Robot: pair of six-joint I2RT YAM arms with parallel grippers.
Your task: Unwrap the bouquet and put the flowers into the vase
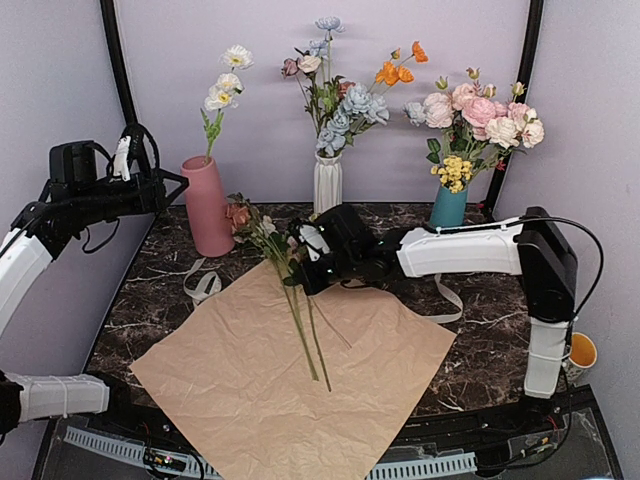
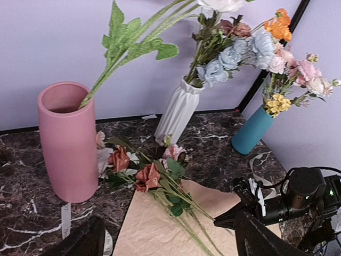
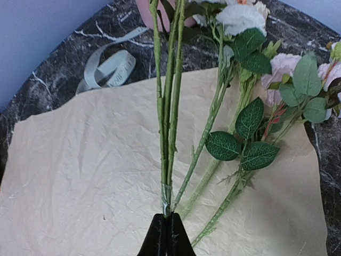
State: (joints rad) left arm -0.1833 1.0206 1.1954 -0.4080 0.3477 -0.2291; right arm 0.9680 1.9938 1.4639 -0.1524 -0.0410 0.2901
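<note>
The bouquet lies unwrapped, its tan kraft paper (image 1: 250, 370) spread flat on the table. The flowers (image 1: 285, 280) rest across the paper's far corner, with pink and rust blooms (image 2: 146, 176) pointing toward the pink vase (image 1: 207, 205). A white-flowered stem (image 1: 222, 90) stands in that vase. My right gripper (image 3: 167, 221) is shut on the taped end of a thin cluster of green stems (image 3: 169, 117). Other stems lie loose beside it. My left gripper (image 2: 170, 240) hangs open in the air left of the vase (image 2: 66, 141), holding nothing.
A white ribbed vase (image 1: 327, 183) with blue and orange flowers and a teal vase (image 1: 448, 207) with pink roses stand at the back. Cream ribbon (image 1: 203, 285) lies on the marble left of the paper. Another strip (image 1: 450, 300) lies to the right.
</note>
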